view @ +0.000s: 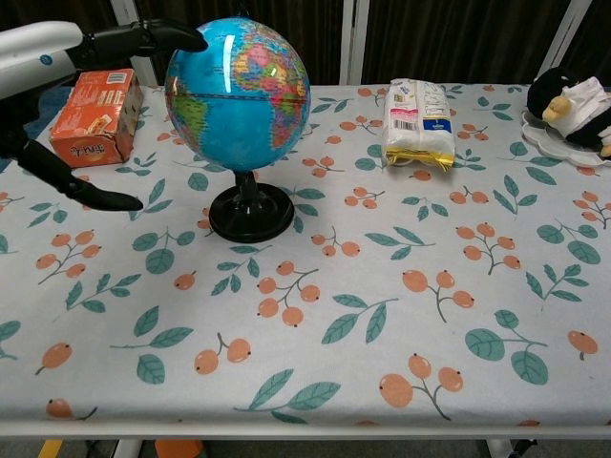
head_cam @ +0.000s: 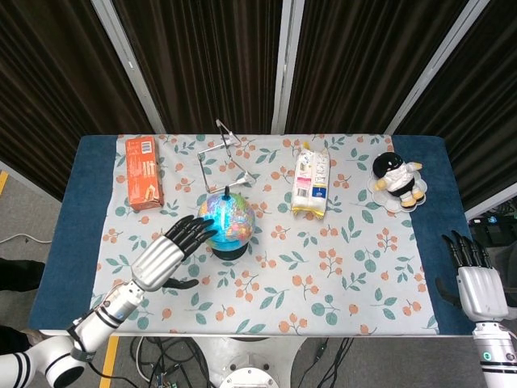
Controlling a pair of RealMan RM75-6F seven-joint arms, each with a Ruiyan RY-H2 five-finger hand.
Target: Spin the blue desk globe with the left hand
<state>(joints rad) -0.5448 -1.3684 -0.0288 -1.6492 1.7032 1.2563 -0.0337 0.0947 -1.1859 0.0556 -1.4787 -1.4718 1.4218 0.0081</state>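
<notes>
The blue desk globe [head_cam: 229,221] [view: 238,93] stands on its black round base [view: 250,216] left of the table's middle. My left hand [head_cam: 167,250] [view: 81,50] reaches in from the left with fingers spread, and its fingertips [view: 181,40] touch the globe's upper left side. It holds nothing. Its thumb [view: 78,188] points out low over the cloth. My right hand [head_cam: 477,279] hangs open off the table's right edge, far from the globe, and shows only in the head view.
An orange box [head_cam: 142,171] [view: 95,115] lies at the back left, near my left arm. A metal wire stand [head_cam: 228,151] sits behind the globe. A snack bag [head_cam: 311,181] [view: 416,122] and a plush penguin on a plate [head_cam: 397,181] [view: 576,105] are at the right.
</notes>
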